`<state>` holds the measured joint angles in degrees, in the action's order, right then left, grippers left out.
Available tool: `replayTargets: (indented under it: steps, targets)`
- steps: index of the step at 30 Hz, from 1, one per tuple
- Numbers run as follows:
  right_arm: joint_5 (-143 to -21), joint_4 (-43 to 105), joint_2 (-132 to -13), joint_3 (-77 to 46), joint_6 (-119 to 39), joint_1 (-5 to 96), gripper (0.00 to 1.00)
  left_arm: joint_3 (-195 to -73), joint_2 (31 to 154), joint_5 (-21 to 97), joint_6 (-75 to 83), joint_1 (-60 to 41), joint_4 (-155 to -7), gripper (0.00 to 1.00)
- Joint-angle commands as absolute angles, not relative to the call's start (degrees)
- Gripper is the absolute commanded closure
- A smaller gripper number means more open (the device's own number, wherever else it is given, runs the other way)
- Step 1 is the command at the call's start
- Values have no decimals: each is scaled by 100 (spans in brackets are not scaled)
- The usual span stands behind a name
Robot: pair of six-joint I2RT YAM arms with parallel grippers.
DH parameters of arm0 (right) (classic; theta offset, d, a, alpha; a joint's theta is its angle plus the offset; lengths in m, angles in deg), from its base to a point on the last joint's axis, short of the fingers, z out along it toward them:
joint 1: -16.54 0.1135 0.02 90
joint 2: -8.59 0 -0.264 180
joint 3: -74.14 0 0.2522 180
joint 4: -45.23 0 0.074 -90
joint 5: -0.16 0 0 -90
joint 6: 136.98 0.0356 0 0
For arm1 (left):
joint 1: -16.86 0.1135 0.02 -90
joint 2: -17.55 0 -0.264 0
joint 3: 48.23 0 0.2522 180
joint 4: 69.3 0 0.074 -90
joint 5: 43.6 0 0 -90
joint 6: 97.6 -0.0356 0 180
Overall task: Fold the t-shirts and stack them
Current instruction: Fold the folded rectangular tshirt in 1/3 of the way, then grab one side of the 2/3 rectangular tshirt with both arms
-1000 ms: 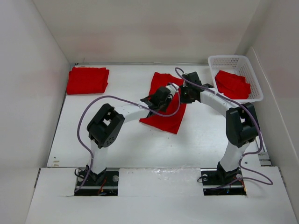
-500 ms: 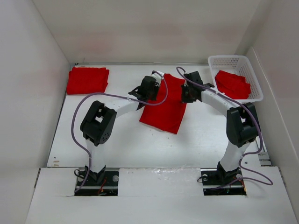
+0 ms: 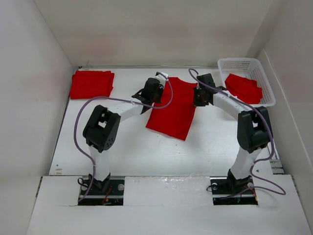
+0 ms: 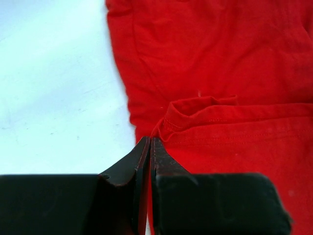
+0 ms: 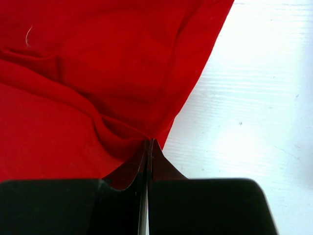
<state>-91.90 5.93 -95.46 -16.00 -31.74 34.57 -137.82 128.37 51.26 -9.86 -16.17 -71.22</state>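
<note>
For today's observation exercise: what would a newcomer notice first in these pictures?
The spread t-shirt at mid-table, bright red, is pinched at its side edges by the left gripper and the right gripper, both shut on it. A folded t-shirt lies at the far left corner, and a third t-shirt sits in the white basket at far right.

Left pincer [image 4: 149,143] and right pincer [image 5: 148,142] have spread the t-shirt [image 3: 171,110] wider.

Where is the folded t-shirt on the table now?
Top view: the folded t-shirt lies in the far left corner beside the wall, left of the spread t-shirt.
</note>
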Motion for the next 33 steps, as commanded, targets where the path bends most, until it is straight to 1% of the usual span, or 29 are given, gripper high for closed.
replayTargets:
  steps: [1,7,11,16,17,18,19,20,21,22,23,24,27,28,29,30,33]
  targets:
    - [-9257,774,-9775,-1908,-3151,3412,100,-14003,12732,5273,-901,-1469,-6847,100]
    - [-9432,844,-10153,-2171,-3099,3359,100,-14109,13004,5334,-778,-1363,-6847,100]
    - [-9660,722,-10443,-2312,-2950,3359,100,-14162,13128,5167,-663,-1363,-6847,100]
    - [-9879,721,-10443,-2365,-2633,3359,100,-14486,13383,5228,-611,-1363,-7057,100]
    - [-9993,669,-10391,-2365,-2572,3359,97,-14487,13452,5229,-550,-1363,-7058,100]
    - [-9994,669,-10338,-2365,-2571,3359,82,-14574,13505,5229,-549,-1363,-7136,100]
    - [-9994,669,-10338,-2365,-2519,3359,72,-14627,13506,5281,-480,-1363,-7241,91]
    - [-9994,669,-10286,-2365,-2518,3359,53,-14697,13506,5282,-479,-1363,-7242,87]
    - [-9994,669,-10285,-2365,-2518,3359,53,-14698,13506,5282,-427,-1363,-7242,83]
    - [-9994,616,-10233,-2365,-2571,3359,41,-14698,13427,5282,-426,-1363,-7242,77]
    - [-9994,616,-10154,-2417,-2571,3359,36,-14594,13366,5360,-374,-1363,-7190,71]
    - [-9942,555,-10101,-2417,-2571,3359,33,-14593,13217,5465,-373,-1363,-7189,63]
    - [-9705,554,-9794,-2417,-2712,3359,26,-14531,12971,5684,-313,-1363,-7285,29]
    - [-9652,554,-9689,-2365,-2712,3359,23,-14601,12900,5738,-260,-1363,-7356,11]
    - [-9652,554,-9453,-2286,-2712,3359,12,-14601,12821,5791,-259,-1363,-7426,1]
    - [-9652,554,-9320,-2225,-2712,3359,0,-14601,12724,5861,-172,-1363,-7540,0]
    - [-9634,554,-8714,-1865,-2633,3421,0,-14234,12189,6010,83,-1363,-7672,0]
